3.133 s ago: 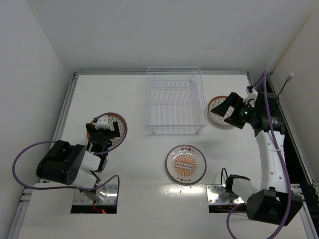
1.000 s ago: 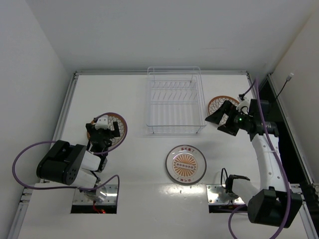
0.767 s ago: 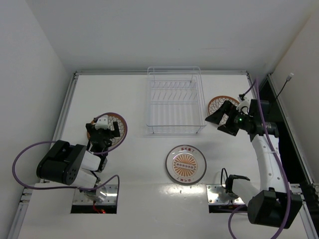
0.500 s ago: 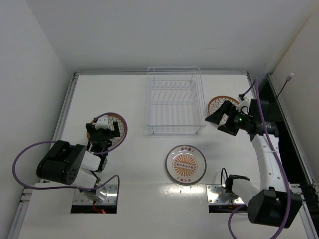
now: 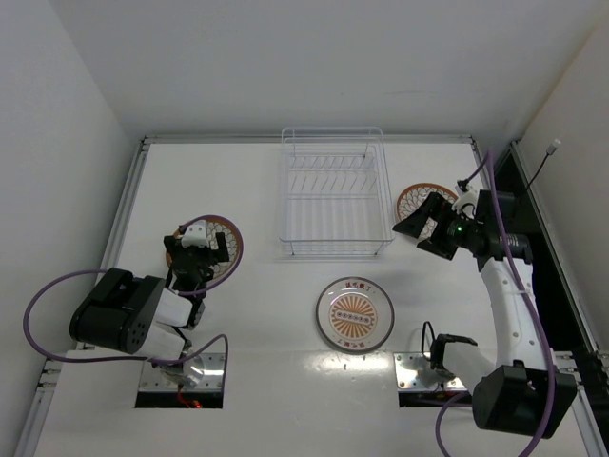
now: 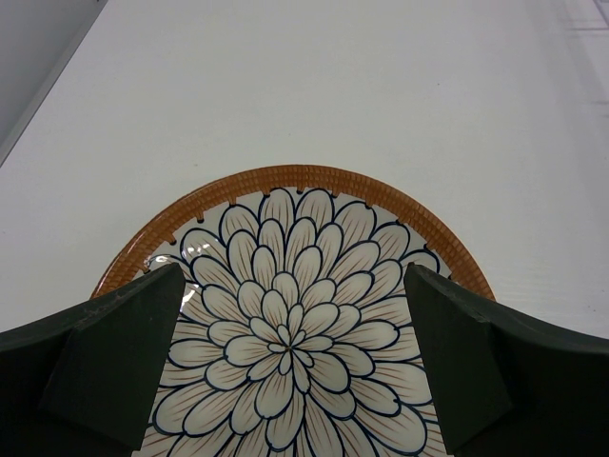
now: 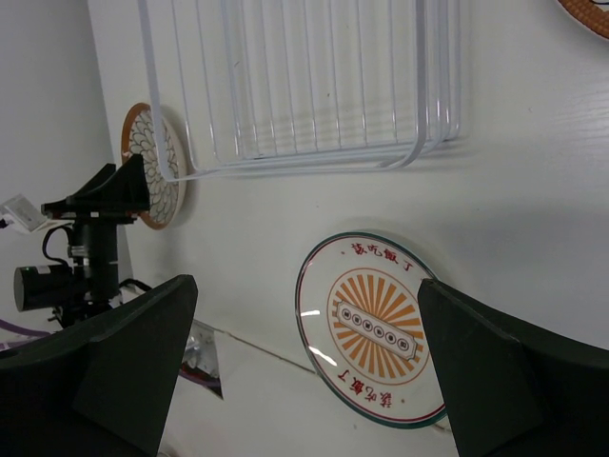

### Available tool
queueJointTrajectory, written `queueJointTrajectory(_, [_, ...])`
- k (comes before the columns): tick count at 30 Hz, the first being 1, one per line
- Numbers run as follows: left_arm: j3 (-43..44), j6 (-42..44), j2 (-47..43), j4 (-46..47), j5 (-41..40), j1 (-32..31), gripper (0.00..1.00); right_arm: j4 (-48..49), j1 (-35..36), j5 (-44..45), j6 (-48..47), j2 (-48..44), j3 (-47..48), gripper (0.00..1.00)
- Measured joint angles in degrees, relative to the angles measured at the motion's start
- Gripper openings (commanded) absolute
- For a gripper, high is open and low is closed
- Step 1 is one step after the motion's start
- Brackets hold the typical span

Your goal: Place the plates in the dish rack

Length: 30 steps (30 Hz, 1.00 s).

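3 plates lie flat on the white table (image 5: pixel 257 305), and none is in the dish rack (image 5: pixel 285 190) yet, which stands at 12 o'clock in the overhead view.

The left gripper (image 5: pixel 198 249) hangs over the left petal plate (image 5: pixel 226 243) at 9 o'clock, its fingers (image 6: pixel 114 371) spread and holding nothing. Its wrist view puts the flower centre squarely between the 2 pads, so this plate is straight below the hand, with the rack off toward 2 o'clock from it.

The right gripper (image 5: pixel 422 231), also spread and empty, is raised beside the right petal plate (image 5: pixel 419 195), which lies toward 12 o'clock from its fingertips, just off the rack's 3 o'clock side.

The sunburst plate (image 5: pixel 355 313) sits at the rack's 6 o'clock, between the arms and, I'd judge, nearer the right one.

Each petal plate seems to belong to the arm beside it.
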Motion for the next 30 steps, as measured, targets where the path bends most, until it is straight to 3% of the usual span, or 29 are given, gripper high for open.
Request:
queueJointTrajectory(23, [0.0, 0.0, 0.0, 0.0, 0.0, 0.0, 1.0, -0.31, 0.0, 0.85, -0.87, 0.85, -0.02, 0.99])
queueJointTrajectory(30, [0.0, 0.0, 0.0, 0.02, 0.0, 0.0, 1.0, -1.25, -2.23, 10.32, -2.86, 8.28, 3.04, 0.99])
